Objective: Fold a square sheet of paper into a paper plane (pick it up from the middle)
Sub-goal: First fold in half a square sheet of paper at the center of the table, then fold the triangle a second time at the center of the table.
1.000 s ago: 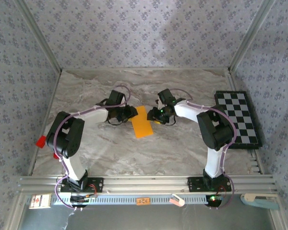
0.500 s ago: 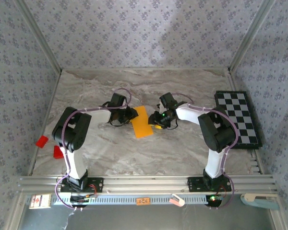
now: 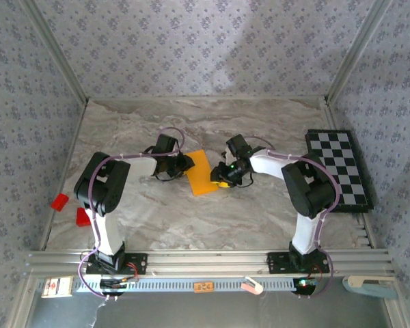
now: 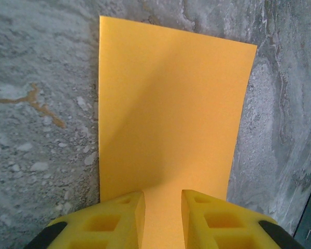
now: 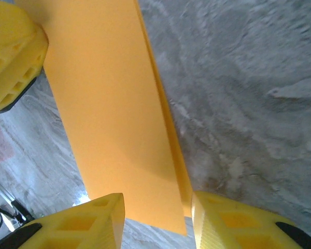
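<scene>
Straddling opposite ends of the folded sheet of paper (image 3: 202, 173) lying flat on the tabletop (image 3: 191, 219), with left pincer (image 4: 161, 199) and right pincer (image 5: 158, 199) both released and gripping nothing, and risking dragging its 2 loose layers askew on any sideways slide, smearing the crease.

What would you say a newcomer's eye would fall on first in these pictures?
The bright orange-yellow paper stands out first, a flat rectangle in the middle of the grey marbled table. The left gripper and the right gripper meet it from either side, each with its yellow fingers parted at the paper's edge. The black-and-white checkerboard at the table's right edge comes next.
</scene>
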You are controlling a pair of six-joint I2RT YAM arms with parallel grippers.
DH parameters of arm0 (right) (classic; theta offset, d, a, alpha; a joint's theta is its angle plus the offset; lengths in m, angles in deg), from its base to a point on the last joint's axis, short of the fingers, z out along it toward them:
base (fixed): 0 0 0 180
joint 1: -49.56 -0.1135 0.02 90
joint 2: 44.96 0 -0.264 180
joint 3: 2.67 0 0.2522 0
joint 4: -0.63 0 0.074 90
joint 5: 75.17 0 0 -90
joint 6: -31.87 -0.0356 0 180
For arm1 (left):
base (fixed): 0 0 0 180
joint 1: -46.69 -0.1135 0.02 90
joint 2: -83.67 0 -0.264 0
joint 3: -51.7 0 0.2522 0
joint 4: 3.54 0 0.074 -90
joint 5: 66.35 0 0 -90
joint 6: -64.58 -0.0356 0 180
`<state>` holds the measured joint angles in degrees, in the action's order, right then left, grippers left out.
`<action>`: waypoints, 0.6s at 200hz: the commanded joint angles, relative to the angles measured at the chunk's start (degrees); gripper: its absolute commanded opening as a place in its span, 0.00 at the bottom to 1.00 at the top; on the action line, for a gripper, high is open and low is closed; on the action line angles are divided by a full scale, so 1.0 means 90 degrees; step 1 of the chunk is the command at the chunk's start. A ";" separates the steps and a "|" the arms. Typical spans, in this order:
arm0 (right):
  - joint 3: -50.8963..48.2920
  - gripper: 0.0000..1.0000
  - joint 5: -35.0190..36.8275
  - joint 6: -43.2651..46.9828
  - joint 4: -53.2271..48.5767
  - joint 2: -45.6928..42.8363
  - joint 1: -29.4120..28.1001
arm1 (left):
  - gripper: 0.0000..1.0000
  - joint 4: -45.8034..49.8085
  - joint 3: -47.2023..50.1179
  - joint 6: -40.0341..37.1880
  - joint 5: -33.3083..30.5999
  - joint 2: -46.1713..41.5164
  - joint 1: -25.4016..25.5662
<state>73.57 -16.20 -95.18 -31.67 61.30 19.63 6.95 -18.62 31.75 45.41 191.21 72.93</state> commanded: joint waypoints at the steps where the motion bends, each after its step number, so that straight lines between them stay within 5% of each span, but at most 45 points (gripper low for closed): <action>1: -0.0048 0.40 -0.0212 0.0060 -0.0171 -0.0127 -0.0046 | 0.26 0.0265 0.0131 0.0054 -0.0191 0.0217 -0.0048; 71: -0.0108 0.39 -0.0354 0.0028 -0.0127 -0.0125 -0.0055 | 0.26 0.0273 0.0117 0.0052 -0.0167 0.0252 -0.0054; 120: -0.0201 0.26 -0.0375 -0.0299 0.0222 -0.0180 -0.0043 | 0.25 0.0265 0.0116 0.0045 -0.0152 0.0242 -0.0054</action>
<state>72.48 -18.56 -96.10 -30.73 61.30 19.26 6.98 -18.62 32.14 45.43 191.26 72.88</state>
